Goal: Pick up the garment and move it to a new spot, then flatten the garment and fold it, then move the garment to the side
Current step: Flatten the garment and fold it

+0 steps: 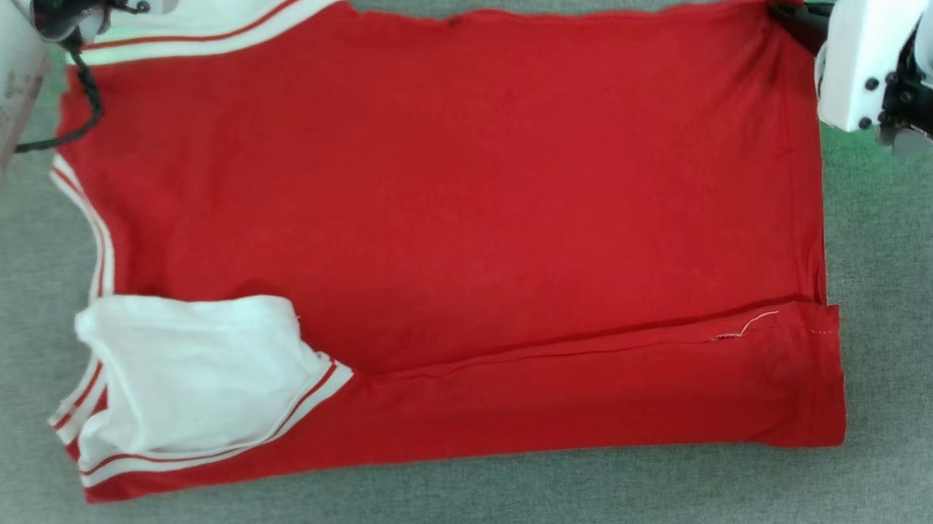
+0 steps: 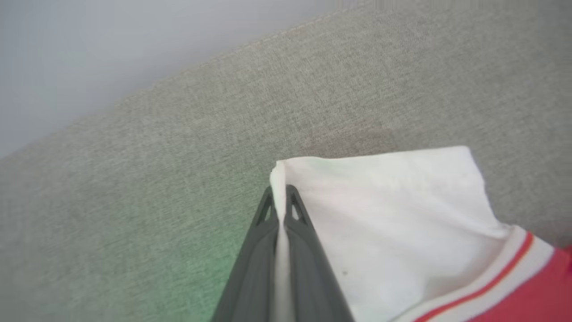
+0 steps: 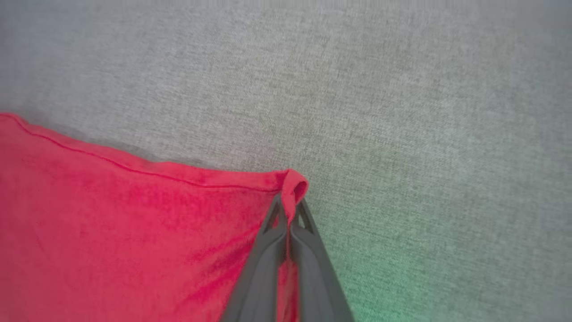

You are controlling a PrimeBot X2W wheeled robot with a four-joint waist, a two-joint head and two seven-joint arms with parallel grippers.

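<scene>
The garment (image 1: 453, 214), a red jersey with white sleeves and striped trim, lies spread on the grey surface with its near edge folded over. My left gripper (image 2: 279, 197) is shut on the edge of the far white sleeve (image 2: 384, 214); its wrist sits at the head view's upper left. At the garment's far right corner my right gripper (image 3: 289, 208) is shut on the red hem (image 3: 295, 188). In the head view the right gripper's dark fingers (image 1: 796, 20) reach onto that corner. The near white sleeve (image 1: 186, 368) lies folded onto the body.
Grey fabric surface (image 1: 902, 391) surrounds the garment. The surface's far seam edge (image 2: 214, 58) meets a pale wall in the left wrist view. A black cable (image 1: 87, 111) hangs from the left arm over the garment's left edge.
</scene>
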